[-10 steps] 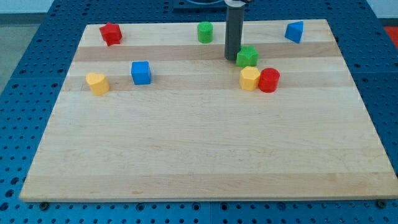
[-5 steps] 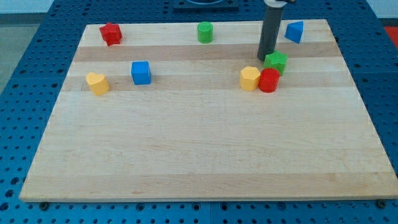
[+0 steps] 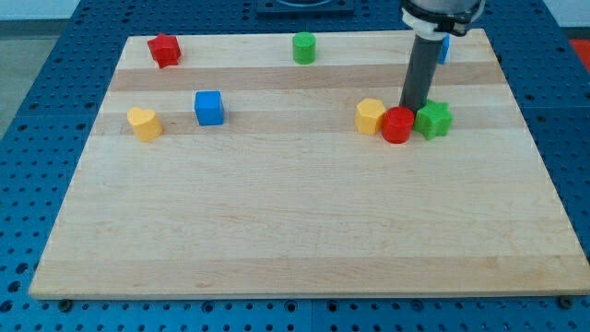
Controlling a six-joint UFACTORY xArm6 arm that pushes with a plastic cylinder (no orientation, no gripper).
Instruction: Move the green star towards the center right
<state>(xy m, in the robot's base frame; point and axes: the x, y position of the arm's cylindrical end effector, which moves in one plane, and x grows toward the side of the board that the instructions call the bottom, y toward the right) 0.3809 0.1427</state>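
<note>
Green star (image 3: 433, 120) beside red cylinder (image 3: 398, 124), my tip (image 3: 412, 108) touching behind both, no jaws on rod.

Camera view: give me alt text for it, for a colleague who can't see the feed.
My tip sits just above the gap between the red cylinder and the green star, which touch at the board's right. A yellow block adjoins the red cylinder's left; five more blocks are scattered along the top and left.
</note>
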